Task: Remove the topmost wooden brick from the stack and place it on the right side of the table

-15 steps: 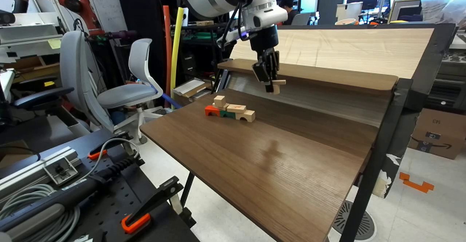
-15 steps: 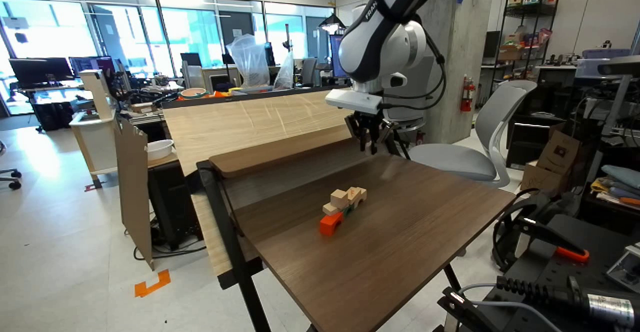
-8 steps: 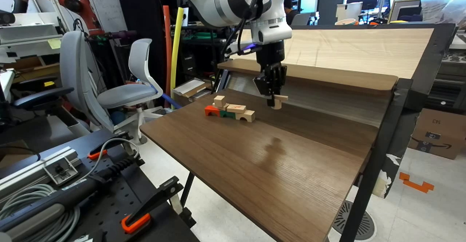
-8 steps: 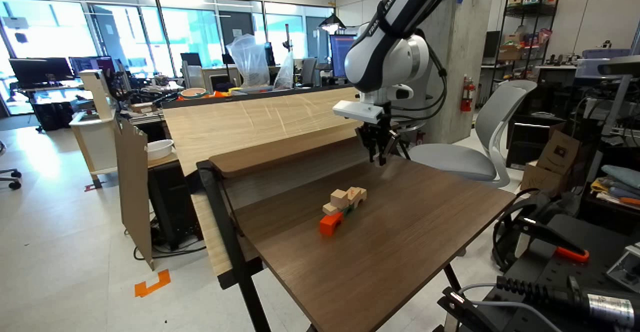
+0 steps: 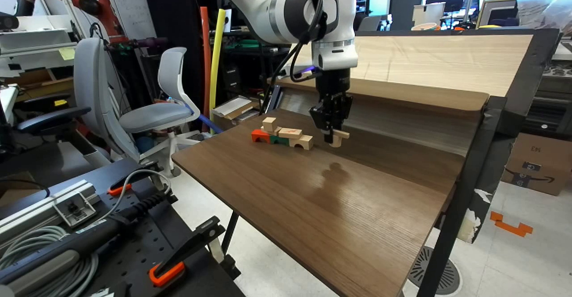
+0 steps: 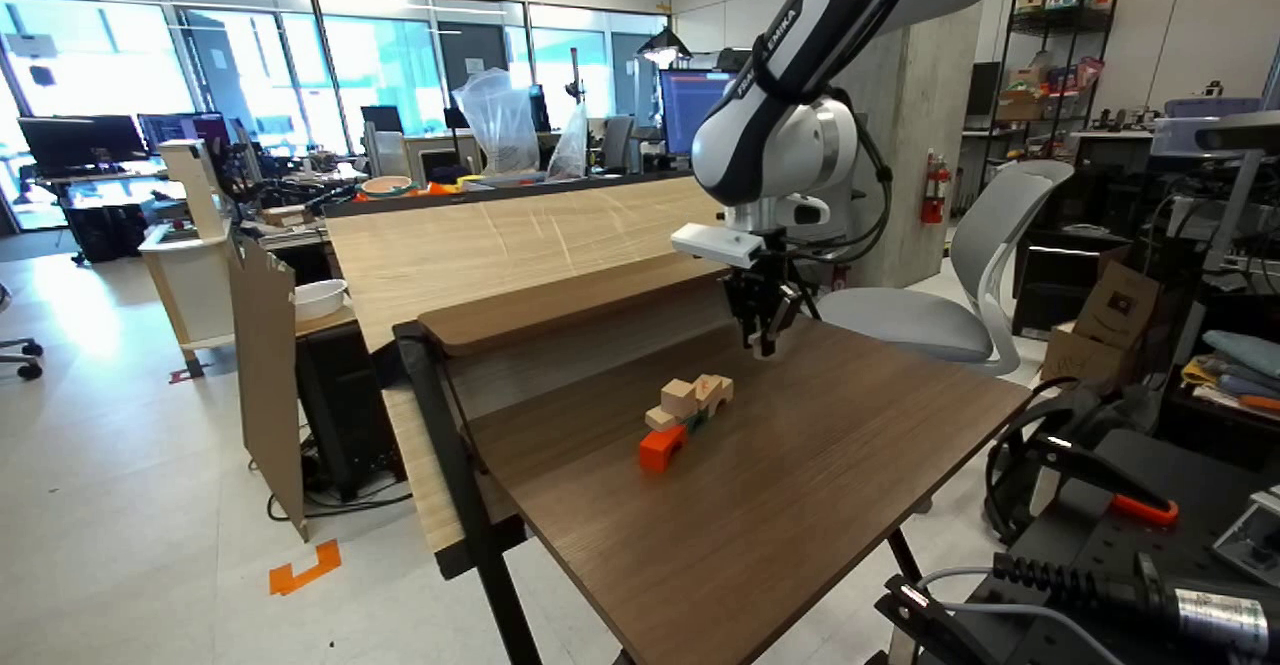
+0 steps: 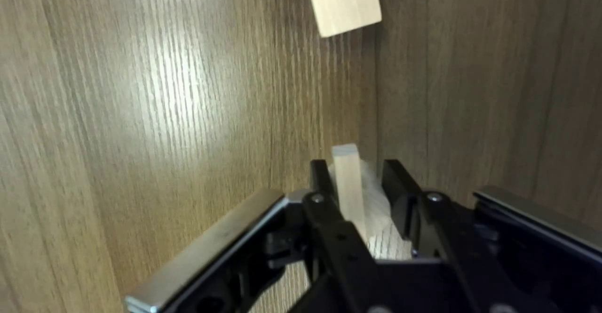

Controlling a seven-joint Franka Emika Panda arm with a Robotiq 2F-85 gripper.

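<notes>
My gripper [image 5: 329, 139] is low over the table [image 5: 277, 181], beside the stack. In the wrist view the fingers [image 7: 356, 167] are closed on a blurred, round-sided pale block [image 7: 375, 200]. A thin pale wooden brick [image 7: 349, 176] lies on that block; it also shows in an exterior view [image 5: 342, 133], with the round-sided block [image 5: 336, 141] under it. The stack has a pale cube [image 5: 269, 124] on top at one end and a pale brick [image 5: 290, 133] over the arches. I cannot tell which pale brick is the topmost one named. The gripper shows in an exterior view [image 6: 758, 343].
A red-orange arch block [image 5: 259, 135], a green one [image 5: 279, 140] and a pale arch [image 5: 303, 142] form the stack's base. A pale block corner shows in the wrist view [image 7: 344, 4]. A raised shelf [image 5: 384, 92] and slanted board [image 5: 447, 60] stand along the back.
My gripper has come down toward the table, with the round-sided block and thin brick moving along with it. In the last half second it has shifted slightly toward the stack, which has not moved.
</notes>
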